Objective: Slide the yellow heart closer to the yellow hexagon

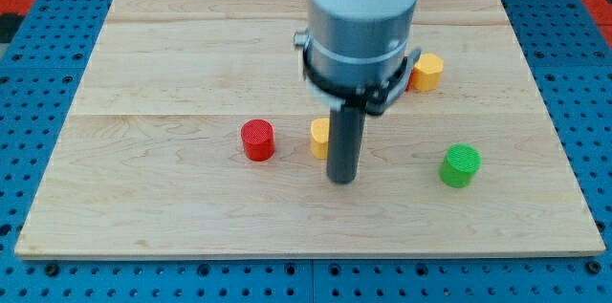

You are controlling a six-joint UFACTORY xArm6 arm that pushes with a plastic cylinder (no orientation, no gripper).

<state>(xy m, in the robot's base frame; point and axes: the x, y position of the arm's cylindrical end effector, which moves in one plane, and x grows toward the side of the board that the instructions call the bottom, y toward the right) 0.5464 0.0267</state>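
Nearest the view's bottom, my tip (341, 179) stood on the pale wooden bench (172, 45), and there was no claw to report, only the straight dark rod. To its right sat the green plastic cylinder (460, 165), well apart. Just beyond the tip, on its left, a yellow plastic block (319, 138) showed, half hidden by the rod and seemingly touching it; I took it for the heart, though its shape could not be made out. Further left stood the red plastic cylinder (256, 140). Farther back, toward the view's right, lay the yellow plastic hexagon (427, 71), a sliver of red beside it. The approach seemed in hand; next, the tip would need to get to the heart's left and push it right and up.
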